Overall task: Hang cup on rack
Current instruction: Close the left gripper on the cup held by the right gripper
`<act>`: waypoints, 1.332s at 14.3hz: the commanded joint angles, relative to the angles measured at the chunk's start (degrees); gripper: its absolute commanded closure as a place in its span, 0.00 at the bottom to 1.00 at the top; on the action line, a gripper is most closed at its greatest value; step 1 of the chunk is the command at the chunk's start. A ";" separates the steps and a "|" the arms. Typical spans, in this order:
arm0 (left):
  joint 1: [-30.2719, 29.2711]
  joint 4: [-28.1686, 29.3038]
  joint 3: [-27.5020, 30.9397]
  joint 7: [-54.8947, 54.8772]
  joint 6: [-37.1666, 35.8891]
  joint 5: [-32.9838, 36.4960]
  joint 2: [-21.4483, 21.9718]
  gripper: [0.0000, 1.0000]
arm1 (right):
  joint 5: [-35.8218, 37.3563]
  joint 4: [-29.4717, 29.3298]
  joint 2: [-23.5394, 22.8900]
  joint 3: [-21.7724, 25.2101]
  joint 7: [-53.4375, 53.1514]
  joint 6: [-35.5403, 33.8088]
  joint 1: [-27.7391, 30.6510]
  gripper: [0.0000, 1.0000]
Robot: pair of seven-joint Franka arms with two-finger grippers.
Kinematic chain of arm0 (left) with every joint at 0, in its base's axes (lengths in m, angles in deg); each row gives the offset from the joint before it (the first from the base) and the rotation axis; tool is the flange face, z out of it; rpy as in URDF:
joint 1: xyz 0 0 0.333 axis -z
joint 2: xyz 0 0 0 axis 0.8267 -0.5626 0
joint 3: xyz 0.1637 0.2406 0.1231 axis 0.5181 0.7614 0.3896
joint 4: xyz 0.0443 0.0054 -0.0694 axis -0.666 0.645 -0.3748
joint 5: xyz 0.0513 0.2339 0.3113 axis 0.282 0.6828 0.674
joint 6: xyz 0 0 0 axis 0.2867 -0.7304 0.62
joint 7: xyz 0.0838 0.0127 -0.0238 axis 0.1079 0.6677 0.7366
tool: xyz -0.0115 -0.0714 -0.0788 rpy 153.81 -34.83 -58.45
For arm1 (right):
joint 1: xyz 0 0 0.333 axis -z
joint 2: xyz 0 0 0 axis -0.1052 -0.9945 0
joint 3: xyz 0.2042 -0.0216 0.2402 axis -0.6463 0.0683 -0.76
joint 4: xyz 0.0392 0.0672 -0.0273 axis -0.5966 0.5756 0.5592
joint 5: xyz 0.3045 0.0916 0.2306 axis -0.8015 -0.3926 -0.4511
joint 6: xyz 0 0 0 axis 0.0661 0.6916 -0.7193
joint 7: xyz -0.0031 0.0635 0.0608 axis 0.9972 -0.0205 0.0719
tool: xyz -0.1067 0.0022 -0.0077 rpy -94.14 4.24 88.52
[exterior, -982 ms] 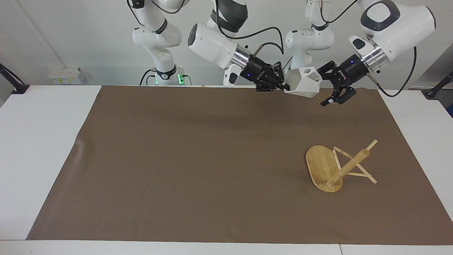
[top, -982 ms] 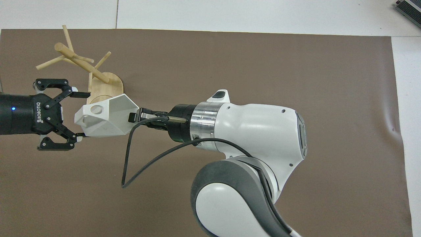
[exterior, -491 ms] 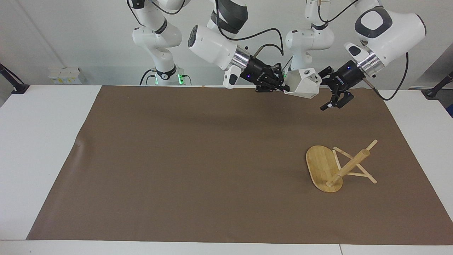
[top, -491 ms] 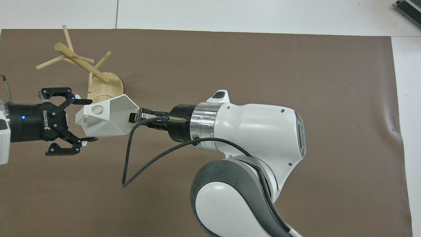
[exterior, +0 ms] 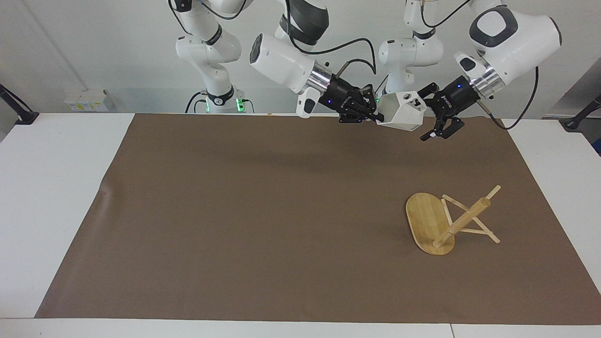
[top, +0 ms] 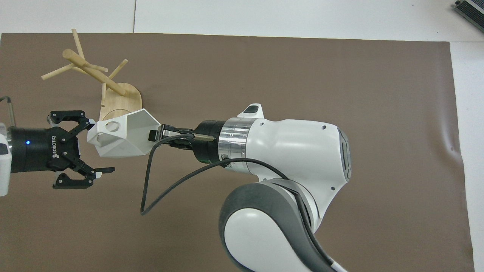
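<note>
The white faceted cup (exterior: 402, 112) is held in the air on its side over the robots' edge of the brown mat. My right gripper (exterior: 374, 114) is shut on its rim, also seen in the overhead view (top: 155, 134). The cup's (top: 121, 133) pierced handle points at my left gripper (exterior: 433, 123). That gripper is open at the handle end (top: 97, 146), with one finger by the handle and the other well apart. The bamboo rack (exterior: 445, 220) sits on the mat toward the left arm's end. It stands upright, its pegs up on the post.
The brown mat (exterior: 263, 220) covers most of the white table. A black cable (top: 151, 181) loops down from my right wrist. A dark object (top: 470, 9) lies at the table corner farthest from the robots, at the right arm's end.
My left gripper has closed in on the cup's handle end and shifted a little sideways, staying open. The cup and my right gripper have barely moved. The rack has not moved.
</note>
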 commanded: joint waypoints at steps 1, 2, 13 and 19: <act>-0.25 1.56 -0.30 0.73 0.05 -2.07 1.68 0.00 | 0.77 0.22 0.00 -0.78 -1.73 0.88 0.41 1.00; -0.16 1.56 -0.30 0.64 0.31 -3.46 1.68 0.00 | 0.77 0.31 0.00 -0.78 -1.73 0.88 0.50 1.00; 0.46 1.38 -0.74 0.81 1.02 -8.14 1.60 0.72 | 0.77 0.93 0.18 -0.78 -1.73 0.88 0.50 1.00; 0.37 1.30 -0.65 0.99 1.02 -8.49 1.60 1.00 | 0.77 0.93 0.18 -0.78 -1.90 0.88 0.50 1.00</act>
